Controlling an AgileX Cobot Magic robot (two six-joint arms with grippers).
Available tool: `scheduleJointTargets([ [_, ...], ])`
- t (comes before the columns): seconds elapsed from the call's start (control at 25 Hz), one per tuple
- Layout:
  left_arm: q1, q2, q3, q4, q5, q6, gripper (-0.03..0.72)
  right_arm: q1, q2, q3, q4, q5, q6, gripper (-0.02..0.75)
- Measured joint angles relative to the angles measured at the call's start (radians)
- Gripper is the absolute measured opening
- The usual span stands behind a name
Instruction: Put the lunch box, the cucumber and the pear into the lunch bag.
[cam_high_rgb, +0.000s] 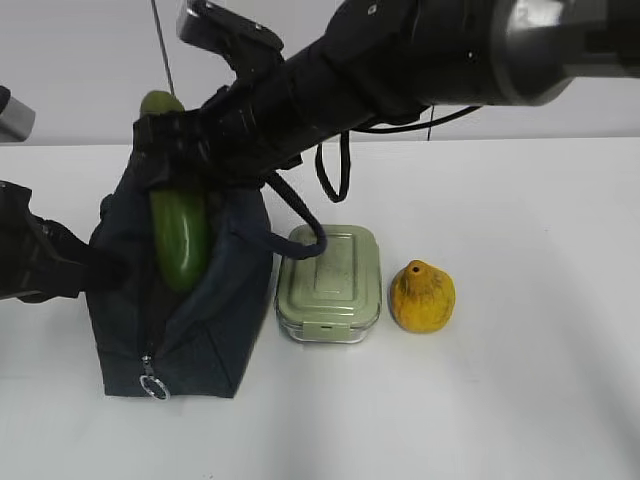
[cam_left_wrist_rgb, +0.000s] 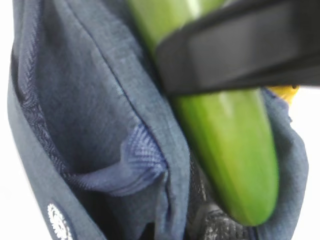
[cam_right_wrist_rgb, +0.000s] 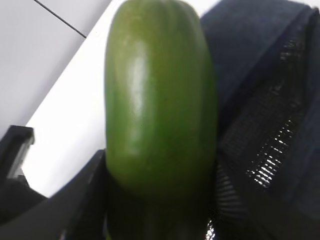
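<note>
The navy lunch bag stands at the left with its top open. My right gripper reaches across from the upper right and is shut on the dark green cucumber, which hangs upright with its lower end in the bag's mouth. In the right wrist view the cucumber fills the middle, beside the bag's mesh lining. My left gripper pinches the bag's left edge. The left wrist view shows the bag's fabric, the cucumber and a right finger across it. The sage-lidded lunch box and the yellow pear lie right of the bag.
The white table stretches to the right and front of the pear. The bag's loop handle droops onto the lunch box lid. A zipper ring pull hangs at the bag's front lower end. A wall rises behind the table.
</note>
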Motion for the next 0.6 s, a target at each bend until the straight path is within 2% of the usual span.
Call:
scheduleJointTargets([
  [0.28, 0.000, 0.000, 0.000, 0.000, -0.009, 0.001, 0.001, 0.000, 0.025, -0.006, -0.116, 0.000, 0.022, 0.398],
  [0.6, -0.002, 0.000, 0.000, -0.006, -0.019, 0.001, 0.001, 0.000, 0.027, -0.006, -0.369, 0.008, 0.216, 0.398],
])
